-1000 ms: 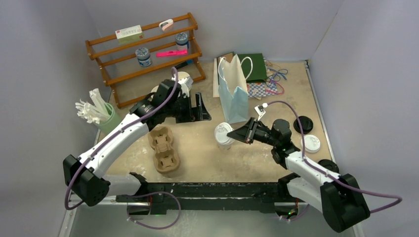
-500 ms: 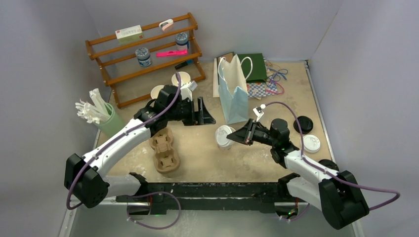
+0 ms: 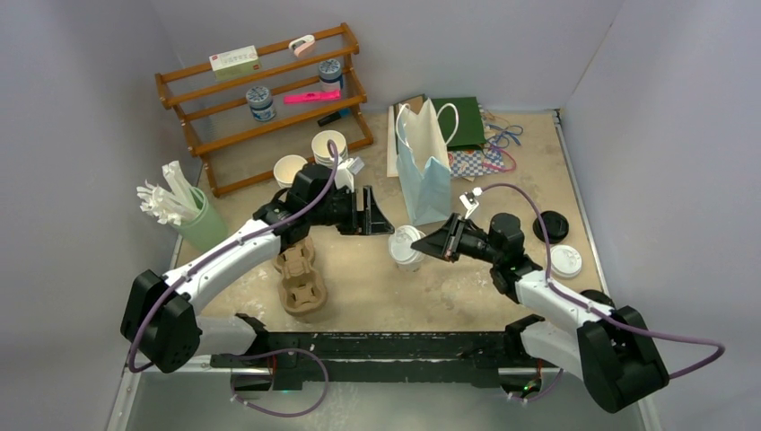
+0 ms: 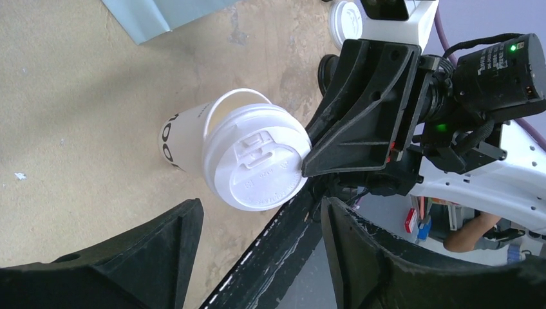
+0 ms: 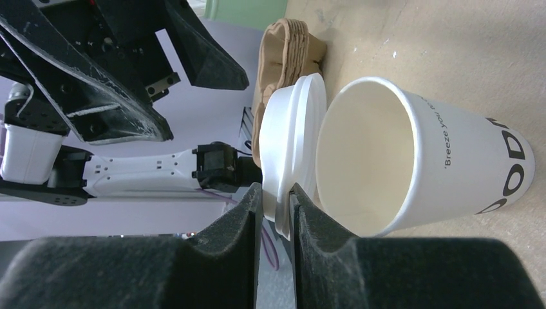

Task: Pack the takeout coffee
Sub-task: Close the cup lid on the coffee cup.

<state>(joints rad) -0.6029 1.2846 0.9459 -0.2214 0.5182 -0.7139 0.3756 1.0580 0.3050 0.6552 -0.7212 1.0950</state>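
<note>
The cream-white takeout coffee cup [image 3: 405,256] stands mid-table with its mouth partly uncovered [image 5: 438,167]. Its white lid [image 3: 408,240] sits tilted off the rim [image 5: 290,129]. My right gripper [image 3: 437,243] comes in from the right and is shut on the lid's edge [image 5: 275,193]. Just left of the cup, my left gripper [image 3: 377,215] is open and holds nothing. In the left wrist view the lid [image 4: 257,161] and cup [image 4: 183,138] lie beyond the spread left gripper [image 4: 259,212]. A black round thing [image 3: 597,301] shows partly behind the right arm.
The brown pulp carrier [image 3: 299,274] lies left of the cup. A light blue paper bag [image 3: 426,171] stands behind it. Lidless cups [image 3: 328,148] and a wooden rack [image 3: 269,99] are at the back left. Loose black [image 3: 549,224] and white [image 3: 565,260] lids lie right.
My left gripper has moved only a little closer to the cream-white cup. The right gripper has kept the lid and barely moved.
</note>
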